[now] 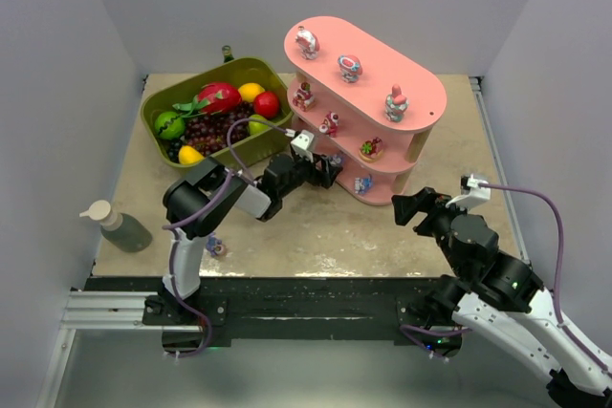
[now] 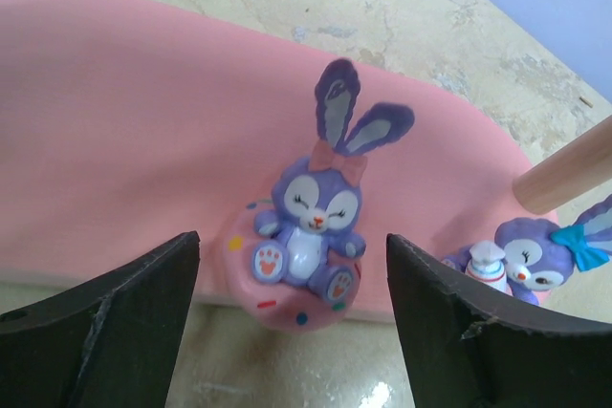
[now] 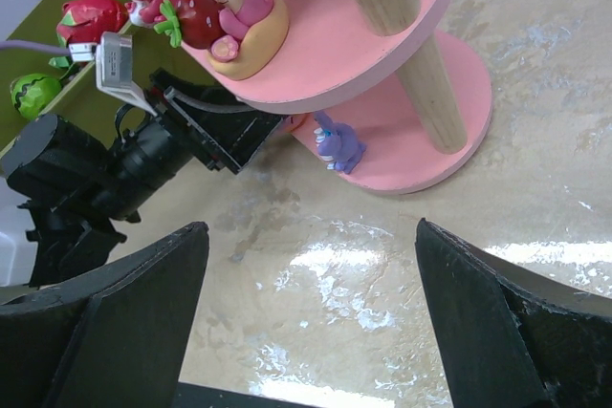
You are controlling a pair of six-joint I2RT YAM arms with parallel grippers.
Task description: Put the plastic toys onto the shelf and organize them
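The pink three-tier shelf point(image 1: 421, 107) stands at the back centre with plastic toys on every board. My left gripper point(image 1: 330, 171) is at the front edge of its bottom board. In the left wrist view that gripper point(image 2: 292, 284) is open, and a purple bunny on a pink doughnut point(image 2: 306, 236) sits on the board's edge between the fingers, touching neither. A second purple bunny point(image 2: 535, 255) stands to its right by a wooden upright point(image 2: 564, 174). One small toy point(image 1: 216, 246) lies on the table near the left arm. My right gripper point(image 1: 406, 205) point(image 3: 311, 312) is open over bare table.
An olive-green basket point(image 1: 158, 131) of plastic fruit and grapes stands left of the shelf, close behind the left arm. A soap bottle point(image 1: 120, 225) stands at the table's left edge. Grey walls close in the left, back and right sides.
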